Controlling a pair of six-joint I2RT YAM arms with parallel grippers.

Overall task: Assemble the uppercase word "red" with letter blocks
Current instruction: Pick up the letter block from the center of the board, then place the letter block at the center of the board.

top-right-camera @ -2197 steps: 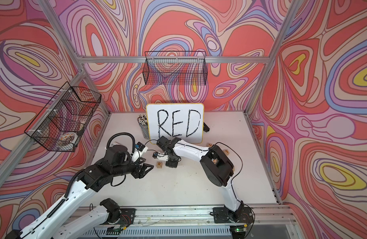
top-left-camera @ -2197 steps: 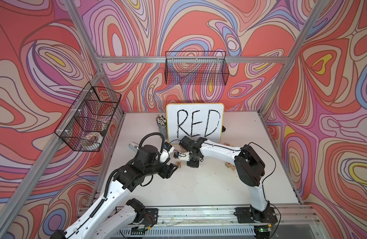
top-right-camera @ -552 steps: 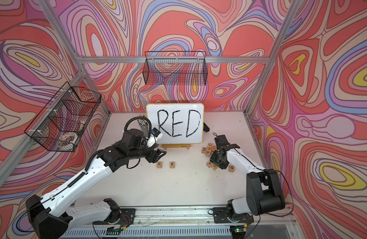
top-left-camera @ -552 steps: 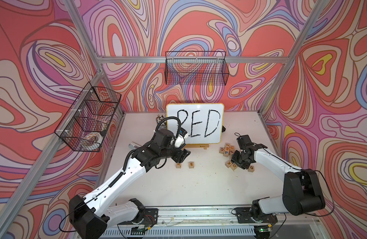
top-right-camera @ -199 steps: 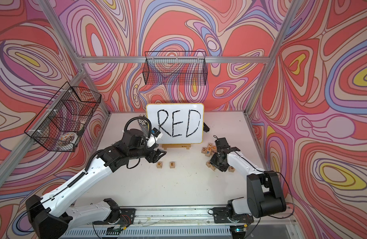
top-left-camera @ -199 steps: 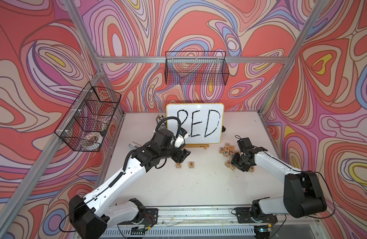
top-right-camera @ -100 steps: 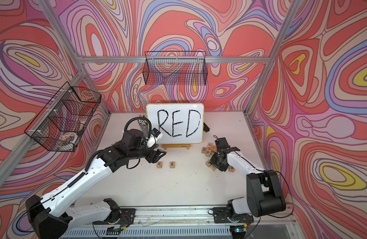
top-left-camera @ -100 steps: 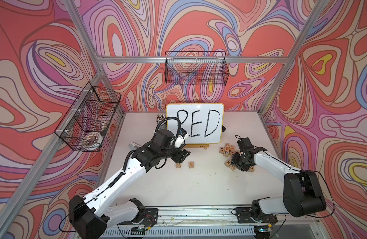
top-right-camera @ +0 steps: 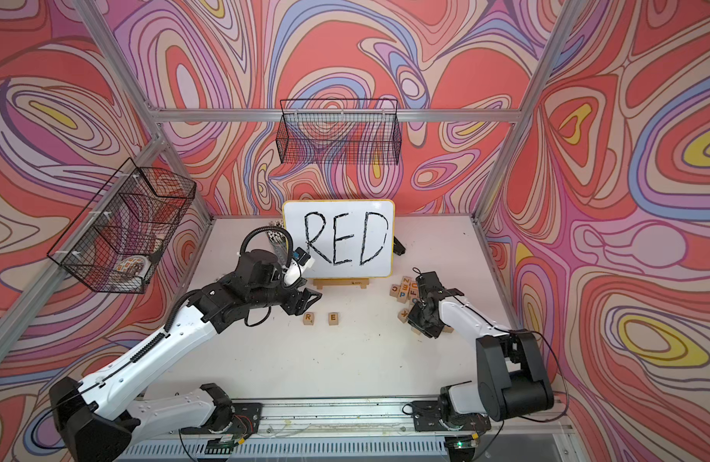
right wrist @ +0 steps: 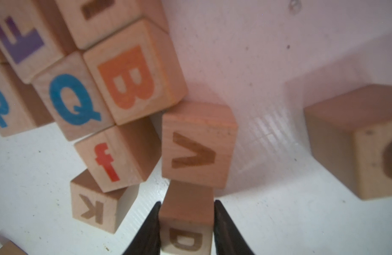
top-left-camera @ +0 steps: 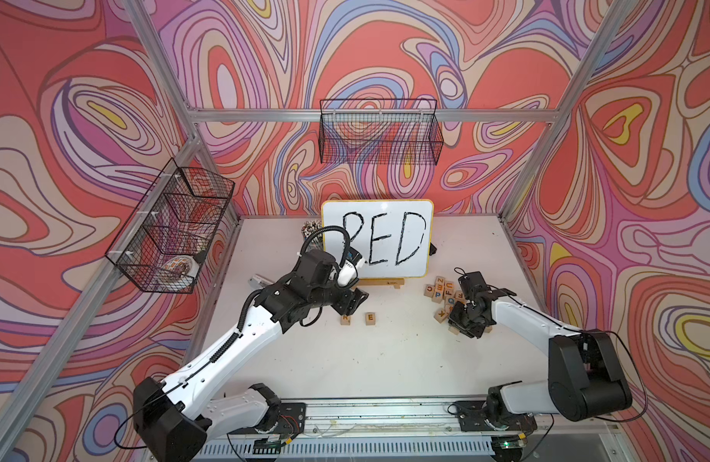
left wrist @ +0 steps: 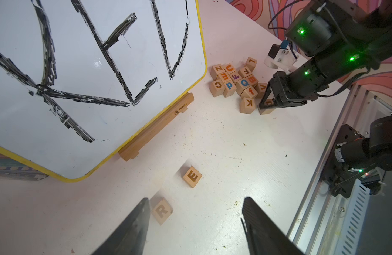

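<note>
Two letter blocks lie side by side in front of the whiteboard: the R block [top-left-camera: 346, 319] [top-right-camera: 308, 318] [left wrist: 161, 210] and, to its right, the E block [top-left-camera: 370, 318] [top-right-camera: 333, 318] [left wrist: 192, 176]. My left gripper [top-left-camera: 355, 300] [left wrist: 196, 199] hovers open just behind and left of them, with the R beside one finger and nothing held. At the near edge of the block pile on the right, my right gripper [top-left-camera: 463, 322] [right wrist: 187, 202] is shut on the D block [right wrist: 186, 231] [left wrist: 265, 109]. Both of its fingers press the block's sides.
A pile of other letter blocks [top-left-camera: 441, 290] [right wrist: 133, 77] touches the D block's far side, with the V block [right wrist: 197, 145] right against it. The whiteboard [top-left-camera: 377, 240] on its wooden stand is at the back. A pen cup [top-left-camera: 311, 230] is to its left. Wire baskets hang on the walls.
Over the last second my right gripper's jaws have closed onto the D block at the pile's edge. The left arm has stayed still.
</note>
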